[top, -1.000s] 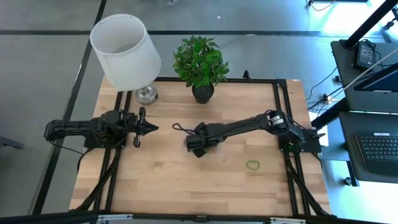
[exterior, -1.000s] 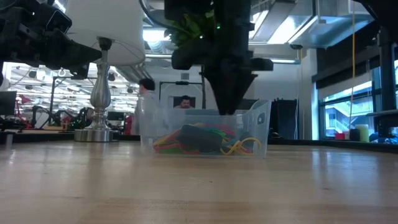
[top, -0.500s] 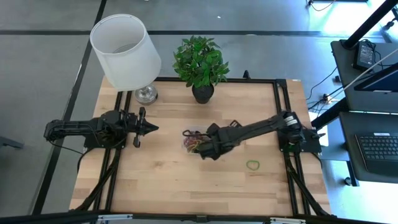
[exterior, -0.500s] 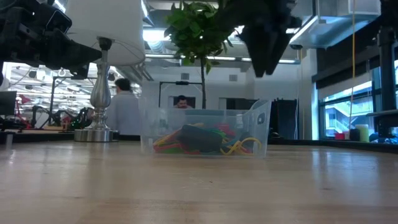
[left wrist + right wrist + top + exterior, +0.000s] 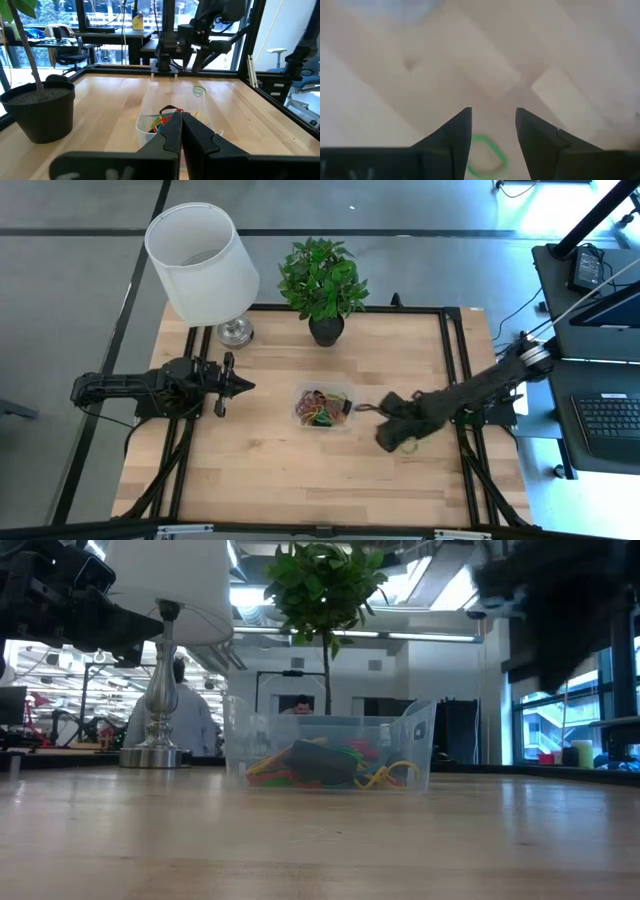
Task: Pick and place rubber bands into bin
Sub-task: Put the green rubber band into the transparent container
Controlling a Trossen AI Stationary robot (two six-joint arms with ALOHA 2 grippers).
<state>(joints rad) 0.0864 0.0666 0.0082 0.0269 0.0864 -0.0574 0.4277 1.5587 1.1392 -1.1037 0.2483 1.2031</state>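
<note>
From left to right, you see the left gripper (image 5: 243,386) parked over the left half of the pale wooden table (image 5: 260,470), its fingers pressed together and holding nothing. It points toward the small clear plastic rectangular bin (image 5: 323,407), which sits near the table's centre. Behind that stand a white-shaded lamp on a chrome base (image 5: 203,260) and a leafy green plant in a dark pot (image 5: 323,280).

The bin holds a tangled heap of thin elastic rubber bands (image 5: 325,764) in red, green, yellow and darker shades, lying low against its floor. A dark solid object also appears to be in it.

Further right, the right gripper (image 5: 492,132) hangs over the one loose green rubber band (image 5: 487,157), which lies flat on the bare wood, well apart from the bin. Its fingers stand part open and empty, and the band shows in the gap between them.

To do this pick well, you should centre the gripper over one strand of the loop rather than its hollow. Lower it until the fingertips touch the wood, since the band is thin and flat. Close fully before you lift. A floppy loop may slip free or dangle, so carry it well over the bin's rim before you release it.
</note>
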